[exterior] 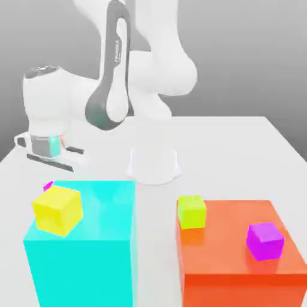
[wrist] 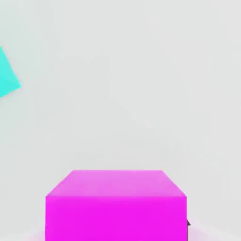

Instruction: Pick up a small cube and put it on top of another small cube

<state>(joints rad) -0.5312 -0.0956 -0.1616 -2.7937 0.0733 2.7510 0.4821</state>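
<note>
Here, small cube (wrist: 116, 204) on white table (wrist: 141, 84)

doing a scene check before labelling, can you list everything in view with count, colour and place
small cube: 1, magenta-pink, on the white table, a sliver showing behind the cyan block
cyan block: 1, large, exterior view's left
orange block: 1, large, exterior view's right
yellow cube: 1, on the cyan block's top
yellow-green cube: 1, on the orange block's top, near its rear left corner
purple cube: 1, violet-purple, on the orange block's top
table: 1, white
arm: 1, white, its hand low behind the cyan block
</note>
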